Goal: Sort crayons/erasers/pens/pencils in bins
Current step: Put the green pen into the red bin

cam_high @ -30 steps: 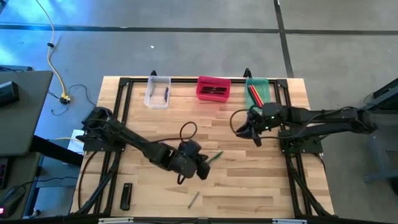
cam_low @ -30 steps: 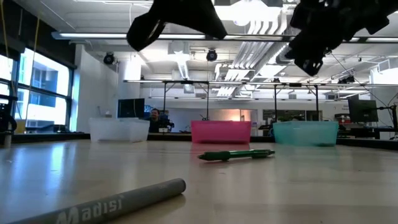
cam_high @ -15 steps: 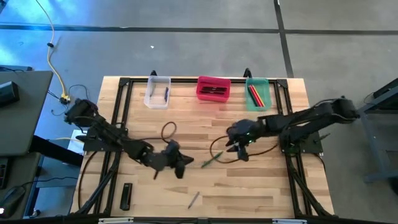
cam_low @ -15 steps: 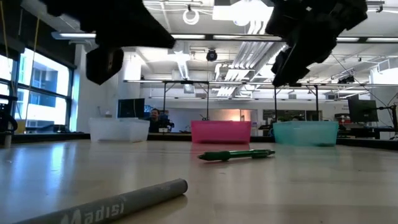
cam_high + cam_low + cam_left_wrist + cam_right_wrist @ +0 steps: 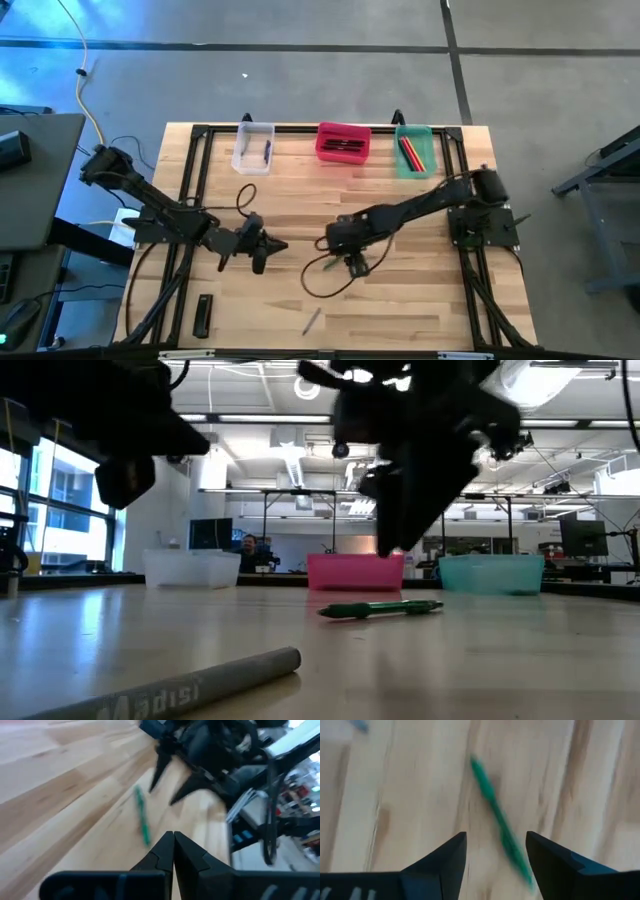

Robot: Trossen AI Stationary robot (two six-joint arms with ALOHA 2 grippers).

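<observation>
A green pen (image 5: 327, 264) lies flat on the wooden table, mid-table; the low view shows its full length (image 5: 380, 608). My right gripper (image 5: 345, 262) hangs open just above it, pointing steeply down. Its fingers (image 5: 447, 857) stand on either side of the pen (image 5: 500, 825) and do not touch it. My left gripper (image 5: 262, 248) is shut and empty, left of the pen and off the table. A grey pencil (image 5: 312, 320) lies near the front edge. At the far edge stand the clear bin (image 5: 253, 147), the pink-red bin (image 5: 343, 142) and the green bin (image 5: 415, 150).
A flat black bar (image 5: 203, 315) lies at the near left corner. A black frame (image 5: 300, 127) borders the table behind the bins. Each arm trails a looping cable (image 5: 320, 290) over the wood. Bare wood lies between the pen and the bins.
My right gripper has swung from beside the green bin toward the near edge and the table's left, sunk and tipped downward, and now stands over the green pen. My left gripper has drawn back from the pen toward the table's left edge and sunk a little. The pen has not moved.
</observation>
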